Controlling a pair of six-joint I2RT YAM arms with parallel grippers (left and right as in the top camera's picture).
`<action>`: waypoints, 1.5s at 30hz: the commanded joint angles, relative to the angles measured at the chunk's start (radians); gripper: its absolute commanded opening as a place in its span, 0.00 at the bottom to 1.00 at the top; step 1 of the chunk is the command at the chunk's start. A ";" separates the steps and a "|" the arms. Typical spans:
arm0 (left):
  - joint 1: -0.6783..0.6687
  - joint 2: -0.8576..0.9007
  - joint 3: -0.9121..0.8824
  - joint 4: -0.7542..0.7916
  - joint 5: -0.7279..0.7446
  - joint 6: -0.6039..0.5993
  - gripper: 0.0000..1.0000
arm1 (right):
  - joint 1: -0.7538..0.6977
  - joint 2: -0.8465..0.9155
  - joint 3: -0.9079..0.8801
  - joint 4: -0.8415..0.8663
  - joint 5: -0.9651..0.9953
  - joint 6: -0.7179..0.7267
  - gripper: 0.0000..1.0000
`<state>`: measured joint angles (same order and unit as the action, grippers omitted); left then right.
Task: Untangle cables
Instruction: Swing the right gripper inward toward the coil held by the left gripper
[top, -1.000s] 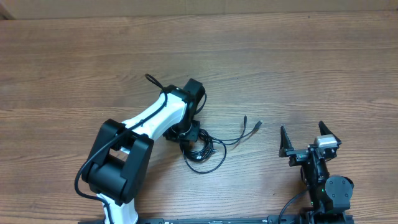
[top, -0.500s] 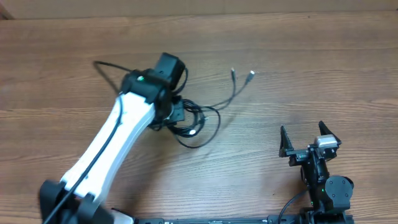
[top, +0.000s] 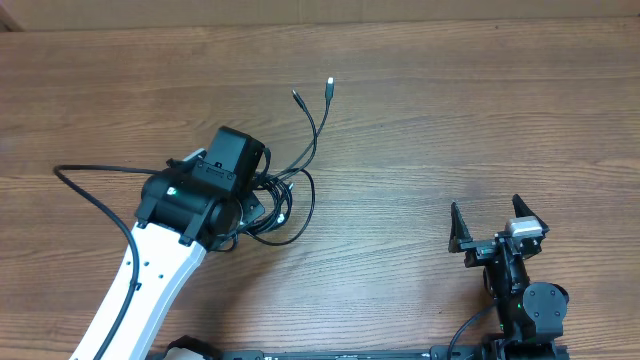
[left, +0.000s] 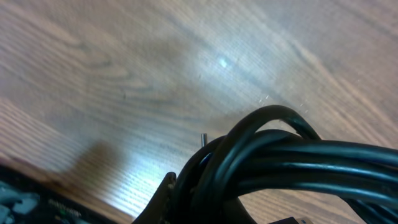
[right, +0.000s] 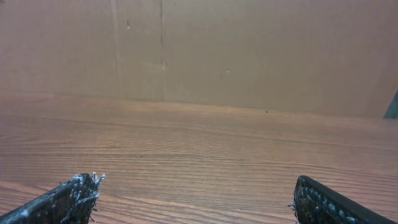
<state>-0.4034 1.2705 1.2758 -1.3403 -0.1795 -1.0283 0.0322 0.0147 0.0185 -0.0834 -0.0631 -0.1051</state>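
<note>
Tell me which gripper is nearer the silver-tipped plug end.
Left. The left gripper holds the cables that lead to the silver-tipped plug; the right gripper sits open far off to its right.

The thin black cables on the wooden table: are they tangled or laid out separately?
Tangled. The thin black cables form overlapping loops in one bundle; only two plug ends stretch free of it.

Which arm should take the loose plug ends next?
Right, likely: the right gripper is free, jaws open; the left gripper is busy holding the cables, plug ends trailing loose.
</note>
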 joint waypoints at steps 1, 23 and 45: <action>0.003 -0.001 -0.037 0.004 0.087 -0.057 0.05 | -0.006 -0.012 -0.010 0.003 0.010 -0.001 1.00; -0.161 0.011 -0.046 0.080 0.146 -0.056 0.04 | -0.006 -0.012 -0.010 0.010 0.010 -0.001 1.00; -0.161 0.050 -0.046 0.107 0.147 -0.048 0.04 | -0.006 -0.012 -0.010 0.029 -0.862 1.391 1.00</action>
<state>-0.5568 1.3170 1.2346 -1.2354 -0.0368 -1.0710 0.0322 0.0147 0.0185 -0.0631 -0.8730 1.1114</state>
